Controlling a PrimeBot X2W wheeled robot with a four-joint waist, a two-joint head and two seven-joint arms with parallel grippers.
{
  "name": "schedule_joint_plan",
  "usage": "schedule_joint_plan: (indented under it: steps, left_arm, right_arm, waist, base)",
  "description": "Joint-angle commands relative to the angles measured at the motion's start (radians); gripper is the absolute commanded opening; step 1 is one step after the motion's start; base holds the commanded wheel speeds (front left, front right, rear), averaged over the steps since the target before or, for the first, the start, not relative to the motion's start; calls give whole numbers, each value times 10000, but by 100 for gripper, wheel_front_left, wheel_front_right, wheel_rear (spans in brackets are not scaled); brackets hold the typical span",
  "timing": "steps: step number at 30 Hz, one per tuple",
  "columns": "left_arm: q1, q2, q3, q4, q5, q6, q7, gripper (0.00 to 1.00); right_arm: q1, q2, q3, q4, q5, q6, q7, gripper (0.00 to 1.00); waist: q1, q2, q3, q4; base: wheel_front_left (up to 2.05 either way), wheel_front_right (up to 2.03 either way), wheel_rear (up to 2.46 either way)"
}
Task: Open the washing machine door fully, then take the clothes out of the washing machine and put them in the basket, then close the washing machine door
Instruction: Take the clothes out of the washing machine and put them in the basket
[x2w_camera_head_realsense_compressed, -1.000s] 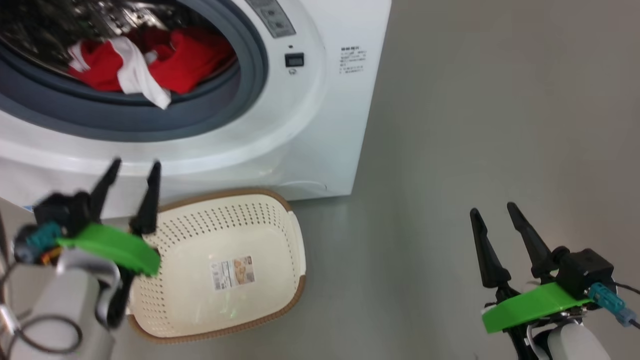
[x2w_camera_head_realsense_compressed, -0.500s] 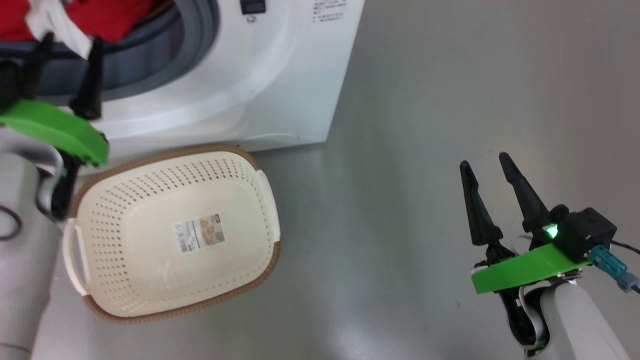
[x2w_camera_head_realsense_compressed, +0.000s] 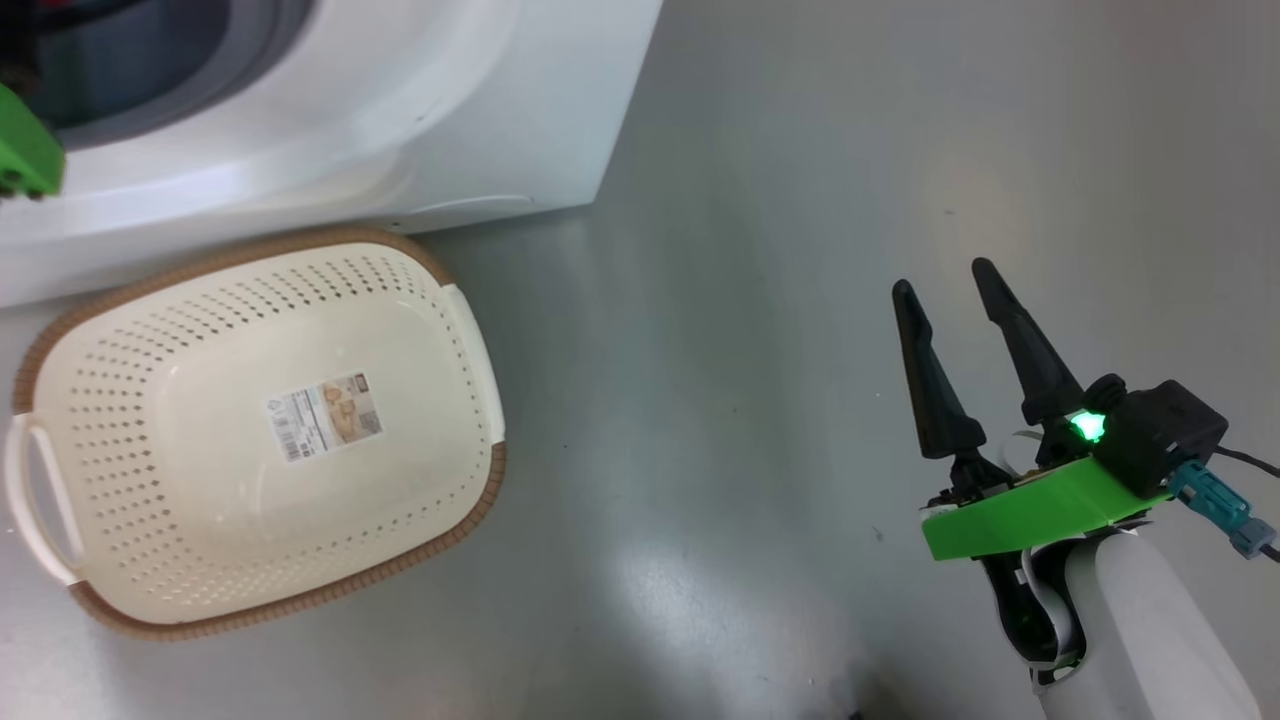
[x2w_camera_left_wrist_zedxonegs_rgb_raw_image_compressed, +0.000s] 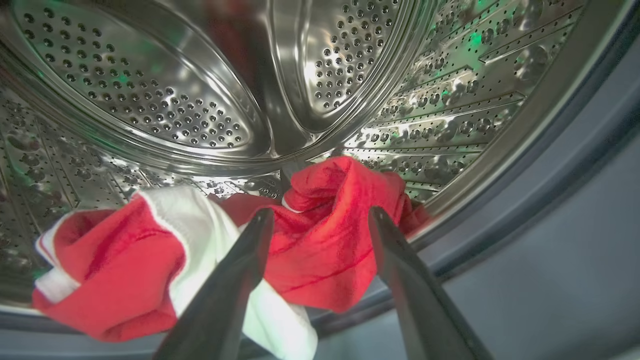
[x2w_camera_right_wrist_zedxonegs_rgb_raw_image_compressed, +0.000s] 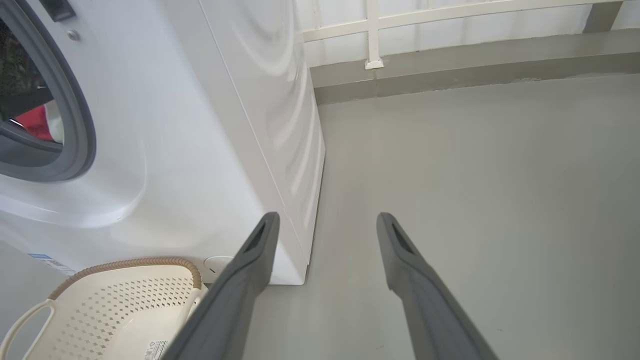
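In the left wrist view the red and white clothes (x2w_camera_left_wrist_zedxonegs_rgb_raw_image_compressed: 320, 240) lie at the front of the perforated steel drum (x2w_camera_left_wrist_zedxonegs_rgb_raw_image_compressed: 210, 100). My left gripper (x2w_camera_left_wrist_zedxonegs_rgb_raw_image_compressed: 320, 217) is open at the drum's mouth, its fingertips on either side of a red fold without closing on it. The white washing machine (x2w_camera_head_realsense_compressed: 400, 130) fills the head view's top left, its door out of view. The cream basket (x2w_camera_head_realsense_compressed: 180, 520) with a brown rim stands empty on the floor in front of it. My right gripper (x2w_camera_head_realsense_compressed: 945, 275) hangs open over bare floor at the lower right, holding nothing.
Grey floor (x2w_camera_head_realsense_compressed: 750, 300) stretches right of the washing machine. In the right wrist view a white railing and low ledge (x2w_camera_right_wrist_zedxonegs_rgb_raw_image_compressed: 450, 65) run along the back. The grey rubber gasket (x2w_camera_right_wrist_zedxonegs_rgb_raw_image_compressed: 82, 125) rings the drum opening.
The head camera has tilted down and right, so the washing machine and basket slid toward the upper left. My left gripper went slightly down and forward into the drum opening. The right gripper kept open.
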Motion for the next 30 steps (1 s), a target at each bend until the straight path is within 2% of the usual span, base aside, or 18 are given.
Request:
schedule_joint_plan:
  steps: [1, 9, 20, 21, 22, 23, 24, 30]
  left_arm:
    - [-365, 662, 122, -106, -171, 13, -49, 100]
    - [-841, 1161, -580, 292, -431, 13, -49, 100]
    - [-1096, 1354, -994, 1030, -624, 13, -49, 100]
    - [-1097, 1363, -1091, 1069, -569, 13, -49, 92]
    - [-1107, 1354, -1112, 1109, -597, 13, -49, 41]
    - [-1115, 1336, -1126, 1142, -640, 13, -49, 10]
    - [-1117, 1312, -1186, 1167, -664, 13, -49, 0]
    - [-1171, 1277, -1289, 1064, -774, 13, -49, 0]
  right_arm:
    - [-36, -18, 256, -276, 63, 63, -63, 100]
    - [-157, -18, 645, -389, 147, 63, -63, 100]
    - [-73, -18, 851, -550, 185, 63, -63, 100]
    - [-61, -18, 854, -562, 192, 63, -63, 100]
    - [-47, -18, 852, -578, 206, 63, -63, 100]
    - [-32, -18, 851, -595, 212, 63, -63, 100]
    - [-20, -18, 853, -608, 220, 63, -63, 100]
    - [-60, -18, 894, -612, 270, 63, -63, 100]
  waist:
    - [1, 0, 301, -229]
    - [1, 0, 623, -618]
    - [1, 0, 777, -907]
    - [1, 0, 778, -917]
    - [1, 0, 779, -919]
    - [1, 0, 775, -916]
    - [1, 0, 769, -912]
    - [1, 0, 705, -845]
  base:
    - [0, 0, 0]
    - [0, 0, 0]
    - [0, 0, 0]
    - [0, 0, 0]
    - [0, 0, 0]
    - [0, 0, 0]
    - [0, 0, 0]
    - [0, 0, 0]
